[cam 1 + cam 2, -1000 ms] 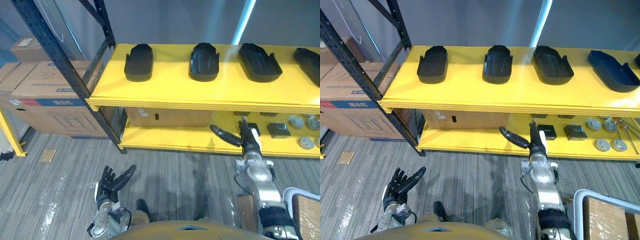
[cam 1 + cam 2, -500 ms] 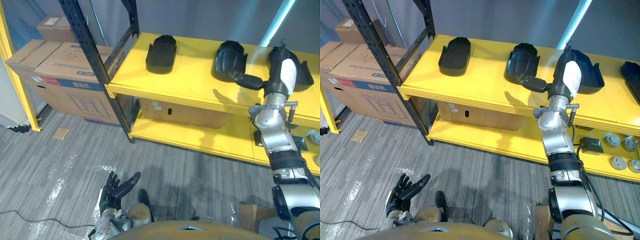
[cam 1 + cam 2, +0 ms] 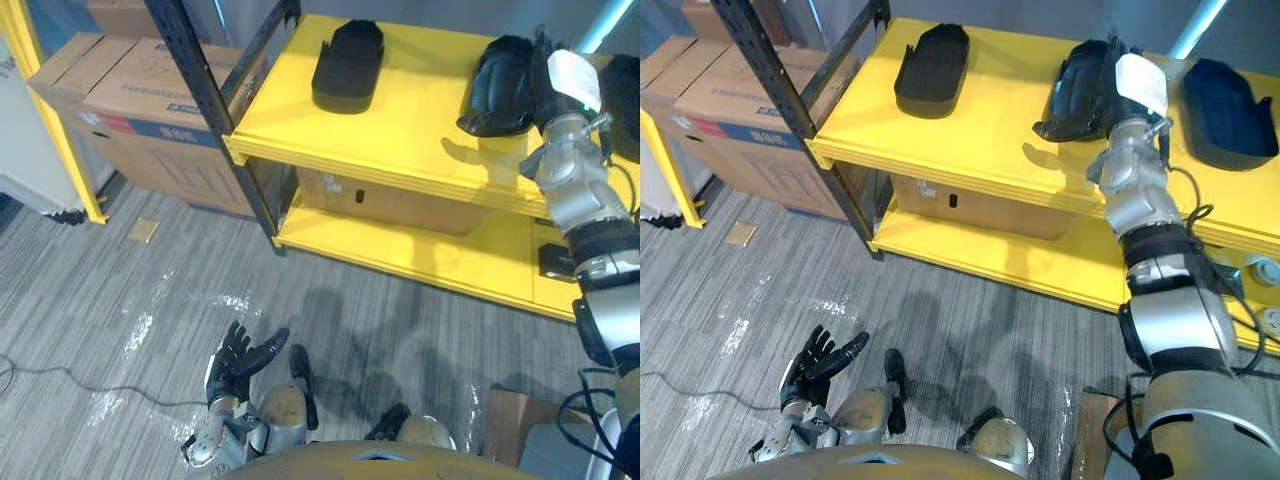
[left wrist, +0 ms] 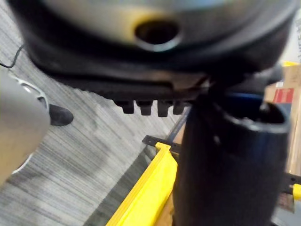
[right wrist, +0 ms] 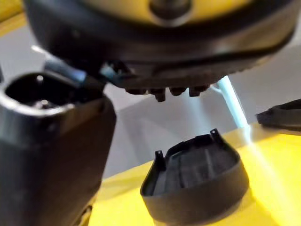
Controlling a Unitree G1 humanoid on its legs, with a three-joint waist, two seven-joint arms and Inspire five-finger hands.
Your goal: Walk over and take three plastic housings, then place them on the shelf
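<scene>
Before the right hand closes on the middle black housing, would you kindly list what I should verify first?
1. right hand beside the middle black plastic housing on the yellow top shelf: ok.
2. Its fingers open, ready to grasp: ok.
3. Housing resting on the shelf, not yet held, per the right wrist view: ok.
4. Fingers already touching the housing: cannot tell.
5. Neighbouring black housings, one to the left and one to the right, standing apart from it: ok.
6. left hand open and empty, low over the grey floor: ok.
</scene>
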